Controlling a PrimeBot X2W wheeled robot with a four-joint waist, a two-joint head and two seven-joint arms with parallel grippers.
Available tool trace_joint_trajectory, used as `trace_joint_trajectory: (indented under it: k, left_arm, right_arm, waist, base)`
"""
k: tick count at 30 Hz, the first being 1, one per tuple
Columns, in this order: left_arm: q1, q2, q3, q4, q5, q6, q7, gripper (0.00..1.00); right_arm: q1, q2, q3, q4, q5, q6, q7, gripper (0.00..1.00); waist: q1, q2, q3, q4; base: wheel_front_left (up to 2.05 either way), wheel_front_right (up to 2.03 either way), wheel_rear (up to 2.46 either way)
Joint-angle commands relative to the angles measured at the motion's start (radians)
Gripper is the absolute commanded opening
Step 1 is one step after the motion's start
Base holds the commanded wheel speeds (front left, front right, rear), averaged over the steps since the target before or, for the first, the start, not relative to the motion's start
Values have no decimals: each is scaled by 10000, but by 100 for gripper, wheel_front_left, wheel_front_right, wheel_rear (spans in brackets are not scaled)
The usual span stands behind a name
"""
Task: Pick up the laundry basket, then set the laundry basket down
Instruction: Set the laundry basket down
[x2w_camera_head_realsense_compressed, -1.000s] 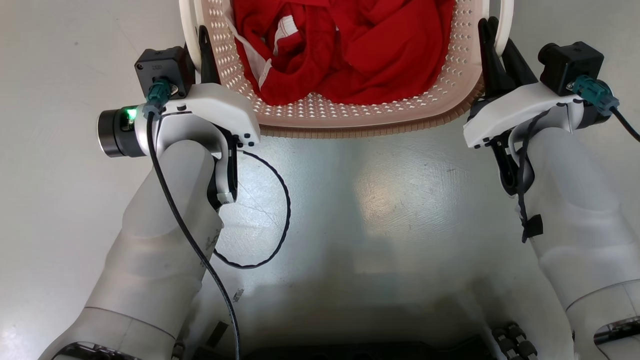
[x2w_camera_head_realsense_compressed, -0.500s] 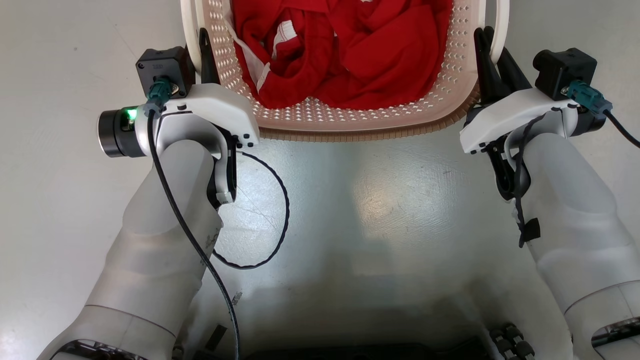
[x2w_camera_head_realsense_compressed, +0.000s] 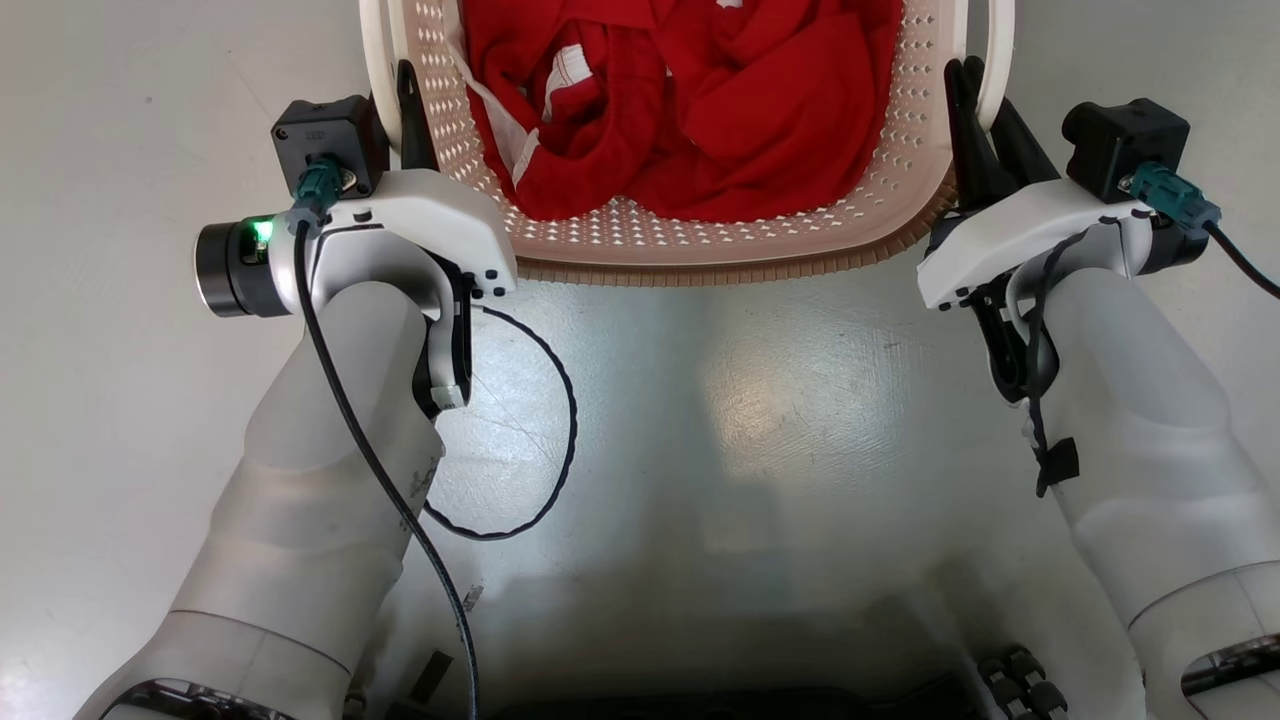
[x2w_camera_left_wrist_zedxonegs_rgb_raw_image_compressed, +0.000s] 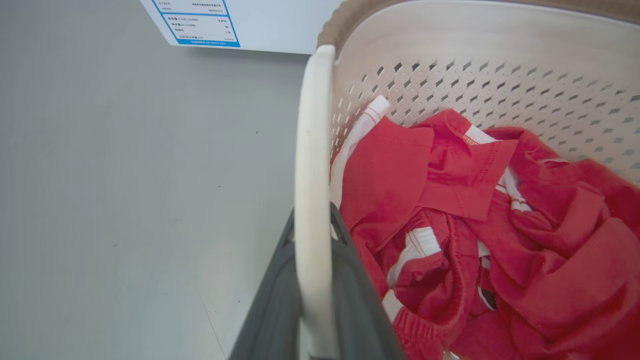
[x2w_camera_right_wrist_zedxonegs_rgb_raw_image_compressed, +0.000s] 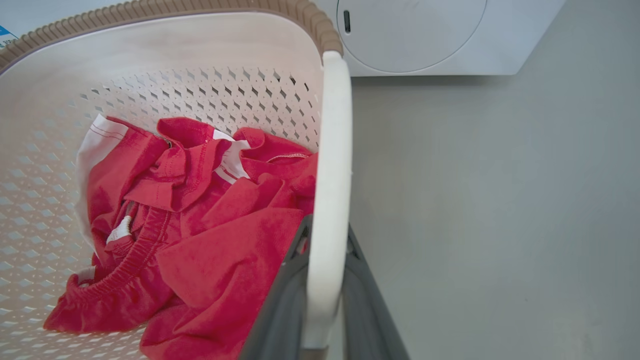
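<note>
Laundry basket (x2w_camera_head_realsense_compressed: 700, 262) straight ahead betw. both arms, red clothes (x2w_camera_head_realsense_compressed: 700, 110) inside, washing machine (x2w_camera_right_wrist_zedxonegs_rgb_raw_image_compressed: 415, 35) just beyond its far rim. L gripper (x2w_camera_head_realsense_compressed: 405, 95) fingers clamped on left loop handle (x2w_camera_left_wrist_zedxonegs_rgb_raw_image_compressed: 310, 190); R gripper (x2w_camera_head_realsense_compressed: 975, 95) fingers pinched on right loop handle (x2w_camera_right_wrist_zedxonegs_rgb_raw_image_compressed: 330, 190). Can't tell if it's off the grey floor (x2w_camera_head_realsense_compressed: 800, 400).

both arms reach forward, left gripper (x2w_camera_head_realsense_compressed: 404, 92) and right gripper (x2w_camera_head_realsense_compressed: 966, 95) each pinched tight on a basket (x2w_camera_head_realsense_compressed: 700, 262) handle
</note>
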Motion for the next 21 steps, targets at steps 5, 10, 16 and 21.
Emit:
trace_joint_trajectory:
  k: [5,10,16,21]
  left_arm:
    - [12,-143,38,-172,155,-182,-21,0]
    - [-17,-143,61,-147,185,-181,-21,7]
    - [-6,-143,50,-134,159,-182,-21,25]
    - [-6,-143,14,-153,125,-174,-21,33]
  right_arm:
    - [782,531,462,122,15,163,273,0]
    - [758,531,446,98,52,163,273,0]
    - [744,531,430,103,61,163,273,3]
    - [707,531,393,133,37,163,273,11]
  waist:
    - [0,0,-10,-17]
    - [0,0,4,-36]
    - [0,0,-12,-23]
    - [0,0,-19,4]
  base:
    - [0,0,0]
    - [0,0,0]
    - [0,0,0]
    - [0,0,0]
